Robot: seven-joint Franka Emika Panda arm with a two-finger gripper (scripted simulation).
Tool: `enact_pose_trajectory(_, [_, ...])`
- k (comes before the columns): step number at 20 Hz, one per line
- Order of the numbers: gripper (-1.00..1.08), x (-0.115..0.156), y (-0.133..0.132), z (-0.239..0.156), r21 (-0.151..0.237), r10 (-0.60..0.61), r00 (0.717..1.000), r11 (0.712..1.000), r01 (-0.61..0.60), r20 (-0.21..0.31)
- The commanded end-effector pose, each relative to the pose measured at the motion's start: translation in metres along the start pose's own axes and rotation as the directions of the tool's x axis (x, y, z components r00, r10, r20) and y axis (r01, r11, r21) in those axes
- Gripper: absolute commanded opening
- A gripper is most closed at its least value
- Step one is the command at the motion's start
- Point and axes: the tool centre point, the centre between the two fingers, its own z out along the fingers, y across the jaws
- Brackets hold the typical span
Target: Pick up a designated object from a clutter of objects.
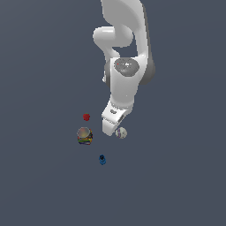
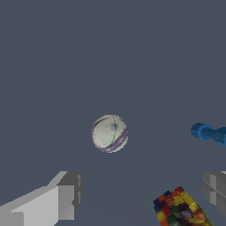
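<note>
The whitish-cream ball [image 1: 121, 133] with faint darker markings lies on the dark floor; in the wrist view [image 2: 109, 133] it shows whole, with a purple band. My gripper [image 1: 109, 130] hangs just to the exterior view's left of the ball, and the hand hides its fingers there. In the wrist view the gripper [image 2: 141, 194] is open and empty, its two grey fingertips [image 2: 64, 198] wide apart. The ball is in front of the fingertips, not between them. The grey-topped multicoloured can [image 1: 84, 135] stands to the exterior view's left and also shows in the wrist view [image 2: 180, 207].
A tiny red lump [image 1: 86, 117] lies just beyond the can. A tiny blue item [image 1: 102, 160] lies nearer the camera, below the gripper in the exterior view; it also shows in the wrist view [image 2: 208, 133]. The arm's white links rise above the hand.
</note>
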Motion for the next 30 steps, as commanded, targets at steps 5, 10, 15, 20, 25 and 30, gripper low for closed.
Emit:
enact_pose_trajectory(5, [1.0,0.004,-0.008,0.028,0.001,-0.183,0.983,0.983,0.183,-0.012])
enact_pose_trajectory(10, [1.0,0.007,-0.015,0.047,0.0,-0.304,0.952,0.953,0.304,-0.022])
enact_pose_trajectory(15, [1.0,0.008,-0.021,0.06,-0.002,-0.388,0.921,0.922,0.388,-0.029])
enact_pose_trajectory(20, [1.0,0.009,-0.024,0.068,-0.004,-0.437,0.899,0.9,0.437,-0.034])
enact_pose_trajectory(25, [1.0,0.01,-0.025,0.07,-0.005,-0.453,0.891,0.892,0.453,-0.036])
enact_pose_trajectory(30, [1.0,0.01,-0.025,0.074,-0.004,-0.449,0.893,0.893,0.449,-0.035])
